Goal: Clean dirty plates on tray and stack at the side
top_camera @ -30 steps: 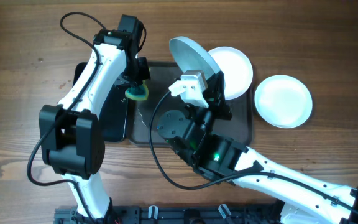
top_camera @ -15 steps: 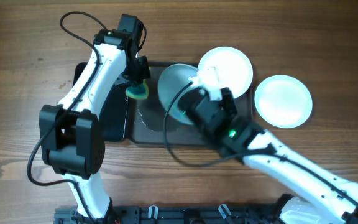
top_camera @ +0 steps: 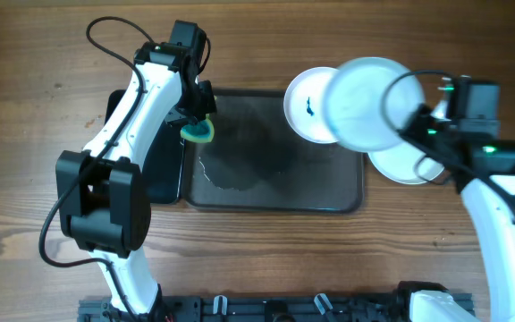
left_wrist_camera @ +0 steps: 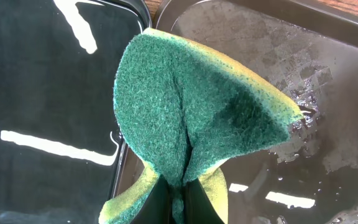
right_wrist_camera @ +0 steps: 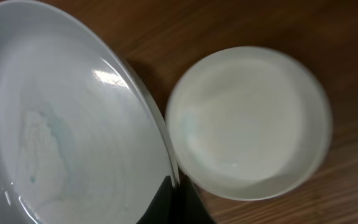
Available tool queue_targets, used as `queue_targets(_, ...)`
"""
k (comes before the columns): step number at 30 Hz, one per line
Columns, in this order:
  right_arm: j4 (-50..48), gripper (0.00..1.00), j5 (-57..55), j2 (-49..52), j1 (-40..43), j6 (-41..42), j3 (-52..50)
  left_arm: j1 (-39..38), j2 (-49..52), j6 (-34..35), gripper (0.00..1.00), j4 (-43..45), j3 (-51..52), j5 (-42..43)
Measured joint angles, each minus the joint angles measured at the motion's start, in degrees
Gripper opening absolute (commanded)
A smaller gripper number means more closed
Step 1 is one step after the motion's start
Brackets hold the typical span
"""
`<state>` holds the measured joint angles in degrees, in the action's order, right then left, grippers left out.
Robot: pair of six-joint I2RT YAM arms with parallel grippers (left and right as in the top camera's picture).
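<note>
Your right gripper (right_wrist_camera: pixel 178 200) pinches the rim of a raised plate (top_camera: pixel 365 103) above the right end of the tray (top_camera: pixel 275 192), overlapping the blue-smeared plate (top_camera: pixel 302 105) lying there (a third plate (top_camera: pixel 414 170) sits on the table (top_camera: pixel 25 134) beside it), while your left gripper (left_wrist_camera: pixel 173 200) clamps a green sponge (left_wrist_camera: pixel 191 112) over the tray's left edge.
</note>
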<state>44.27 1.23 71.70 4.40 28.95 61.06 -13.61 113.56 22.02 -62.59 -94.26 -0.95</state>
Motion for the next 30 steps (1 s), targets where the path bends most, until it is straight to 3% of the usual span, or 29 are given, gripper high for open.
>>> queue_targets(8,-0.6,0.04,-2.2,1.7,15.1,0.4,-4.7,0.0,0.0,0.0,0.04,0.0,0.0,0.0)
queue_targets(19,-4.3,0.05,-2.6,18.4,16.5,0.1,-6.7,0.0,0.0,0.0,0.04,0.0,0.0,0.0)
queue_targets(22,-4.5,0.27,-1.8,20.9,16.7,-1.0,-6.7,0.0,0.0,0.0,0.04,0.0,0.0,0.0)
queue_targets(25,-3.5,0.3,1.0,20.9,16.7,-3.7,-6.7,0.0,0.0,0.0,0.04,0.0,0.0,0.0)
queue_targets(26,-1.6,0.33,2.5,20.9,16.7,-4.4,-6.5,0.0,0.0,0.0,0.04,0.0,0.0,0.0)
queue_targets(27,-0.1,0.43,3.4,20.9,16.7,-5.0,-6.0,0.0,0.0,0.0,0.04,0.0,0.0,0.0)
queue_targets(30,4.9,0.47,8.3,20.7,16.6,-9.3,-1.1,0.0,0.0,0.0,0.04,0.0,0.0,0.0)
